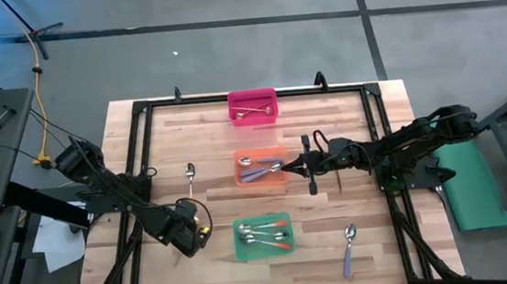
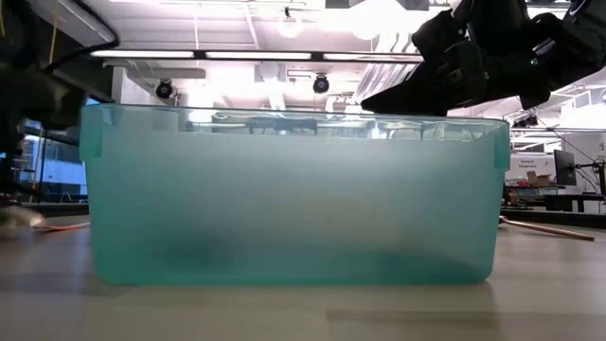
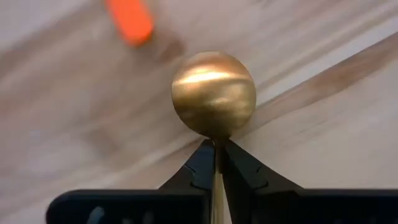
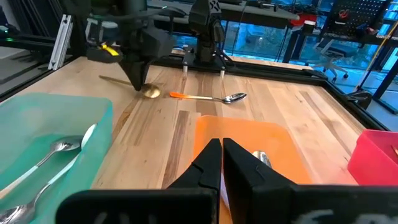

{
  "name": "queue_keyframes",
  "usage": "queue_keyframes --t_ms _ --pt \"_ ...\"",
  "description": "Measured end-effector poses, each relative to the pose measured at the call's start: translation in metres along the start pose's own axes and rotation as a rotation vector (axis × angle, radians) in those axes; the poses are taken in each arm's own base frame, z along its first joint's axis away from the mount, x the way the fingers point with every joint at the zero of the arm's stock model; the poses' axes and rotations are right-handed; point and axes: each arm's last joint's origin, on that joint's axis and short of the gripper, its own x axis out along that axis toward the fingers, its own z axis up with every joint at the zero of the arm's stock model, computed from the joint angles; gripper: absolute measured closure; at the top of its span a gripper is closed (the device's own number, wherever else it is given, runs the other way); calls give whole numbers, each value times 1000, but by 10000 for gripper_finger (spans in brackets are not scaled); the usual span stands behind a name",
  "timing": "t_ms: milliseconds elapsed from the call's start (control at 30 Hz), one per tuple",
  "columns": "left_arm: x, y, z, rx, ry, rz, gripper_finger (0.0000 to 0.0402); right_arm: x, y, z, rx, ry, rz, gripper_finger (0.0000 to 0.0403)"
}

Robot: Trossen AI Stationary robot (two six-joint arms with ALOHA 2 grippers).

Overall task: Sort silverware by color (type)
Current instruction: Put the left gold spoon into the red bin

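My wooden table (image 1: 189, 138) carries a pink bin (image 1: 252, 106), orange bin (image 1: 262, 166) and green bin (image 1: 263, 237). An orange-handled spoon (image 1: 190, 173) and a purple-handled spoon (image 1: 349, 248) lie loose on it.

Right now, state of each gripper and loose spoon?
left gripper: shut on gold spoon
right gripper: shut, empty, over orange bin
orange-handled spoon: lying loose on table
purple-handled spoon: lying loose on table
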Motion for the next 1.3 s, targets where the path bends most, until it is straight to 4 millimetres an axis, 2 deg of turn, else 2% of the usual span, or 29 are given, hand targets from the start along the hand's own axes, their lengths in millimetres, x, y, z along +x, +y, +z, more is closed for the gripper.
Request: queue_keyframes --t_ms 200,300,433,633,767,900,1100,1300 --pt "-21 -1 17 74 -58 -120 396 0 0 0 41 1 0 403" --pt "-35 1 34 111 -134 -174 396 0 0 -1 51 13 1 403" --pt "-52 7 71 180 -213 -225 397 0 0 -2 51 18 2 403" --pt "-68 23 142 335 -380 -250 398 0 0 0 50 6 0 403" --pt "-72 36 189 407 -474 -302 398 0 -1 0 51 5 -35 403" --pt "-72 53 228 447 -562 -333 398 0 -3 0 59 10 -89 403" --pt "-69 81 266 439 -653 -308 398 0 -4 -1 78 12 -123 403" --pt "-64 93 301 421 -718 -310 398 -1 -11 -1 85 15 -150 403"
